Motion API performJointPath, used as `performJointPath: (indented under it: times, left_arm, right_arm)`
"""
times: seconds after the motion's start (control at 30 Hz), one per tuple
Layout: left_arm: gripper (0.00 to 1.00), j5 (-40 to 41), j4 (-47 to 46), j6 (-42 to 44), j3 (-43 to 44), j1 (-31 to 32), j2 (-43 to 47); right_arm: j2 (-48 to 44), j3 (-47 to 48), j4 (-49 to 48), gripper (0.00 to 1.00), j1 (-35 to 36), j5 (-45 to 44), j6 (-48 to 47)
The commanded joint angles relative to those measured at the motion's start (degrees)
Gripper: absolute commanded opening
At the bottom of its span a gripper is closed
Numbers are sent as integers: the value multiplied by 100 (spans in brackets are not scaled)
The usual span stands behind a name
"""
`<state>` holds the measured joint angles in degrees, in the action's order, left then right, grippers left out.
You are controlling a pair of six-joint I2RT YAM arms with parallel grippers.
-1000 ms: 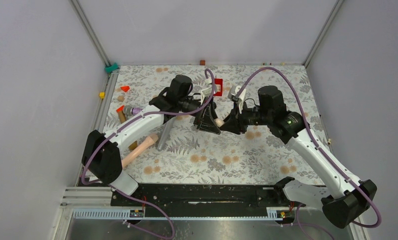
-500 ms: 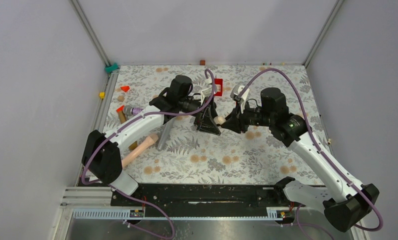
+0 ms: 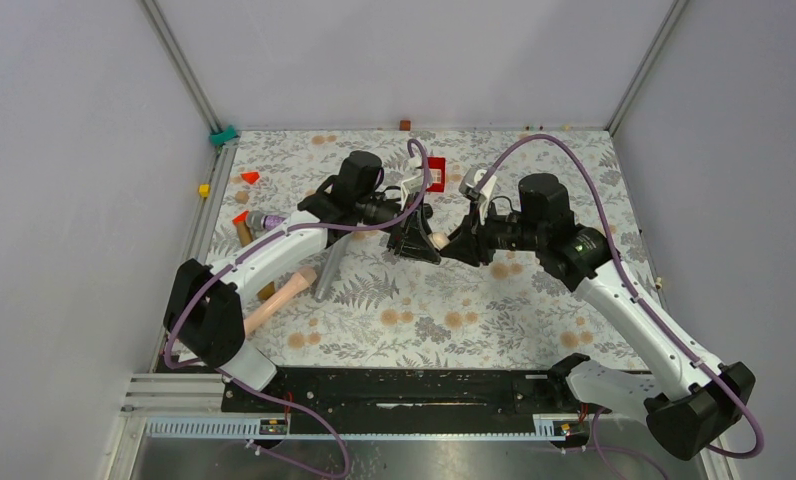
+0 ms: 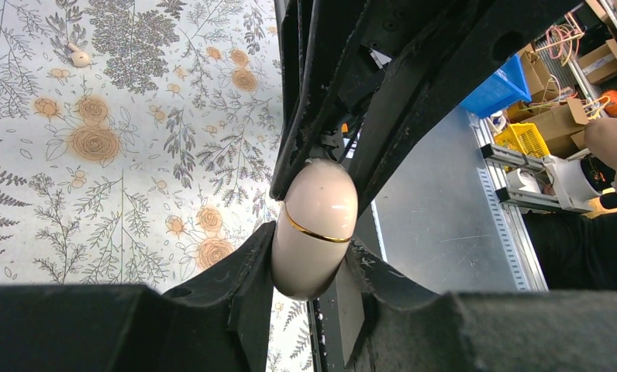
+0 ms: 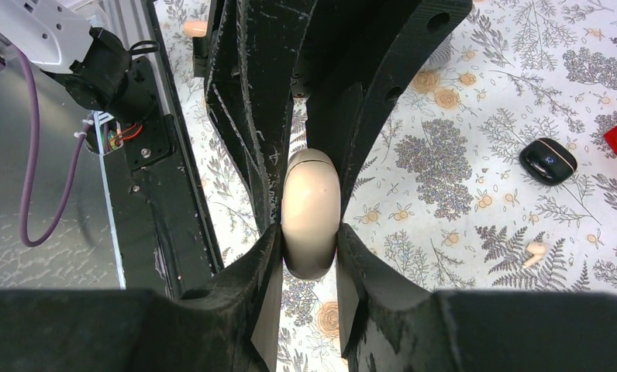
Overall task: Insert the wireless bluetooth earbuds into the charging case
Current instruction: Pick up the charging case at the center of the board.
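Note:
A cream oval case (image 3: 439,242) with a gold seam hangs above the floral cloth, gripped from both ends. My left gripper (image 4: 311,248) is shut on one end of the cream case (image 4: 315,213). My right gripper (image 5: 311,232) is shut on the other end of that case (image 5: 311,198). The two grippers meet nose to nose at mid-table, the left gripper (image 3: 421,247) to the left of the right gripper (image 3: 459,247). The glossy black charging case (image 5: 548,161) lies closed on the cloth. A tiny cream earbud (image 5: 534,252) lies near it, and the left wrist view also shows a cream earbud (image 4: 78,56) on the cloth.
A red box (image 3: 435,172) sits behind the grippers. At the left lie orange cones (image 3: 250,177), a purple-capped tube (image 3: 264,220), a peach cylinder (image 3: 279,295) and a grey bar (image 3: 326,270). A green clip (image 3: 222,134) and a yellow cube (image 3: 204,190) rest by the left wall.
My left gripper's jaws closed on the cream case. My right gripper, still holding the case, shifted slightly left toward the left gripper.

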<state>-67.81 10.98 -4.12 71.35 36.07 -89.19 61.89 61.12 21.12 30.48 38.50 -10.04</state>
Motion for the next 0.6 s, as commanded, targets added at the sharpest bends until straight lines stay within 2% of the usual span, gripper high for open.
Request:
performJointPath:
  times: [0.0, 0.03, 0.13, 0.2, 0.37, 0.57]
  left_arm:
    - [5, -345, -198, -89, 63, 79, 74]
    - [3, -340, -199, -95, 63, 78, 70]
    - [0, -387, -173, -55, 61, 82, 67]
    - [0, -470, -78, 37, 80, 83, 44]
    - [0, -545, -36, 80, 87, 80, 67]
    - [0, -466, 13, 137, 73, 81, 67]
  right_arm:
    - [105, 123, -141, 18, 8, -161, -103]
    - [99, 134, -127, 22, 9, -128, -115]
    - [55, 175, -83, 43, 11, -116, -138]
    - [-1, 178, -89, 50, 10, -172, -150]
    - [-75, 171, -83, 56, 11, -417, -241]
    - [-164, 187, -93, 58, 11, -547, -272]
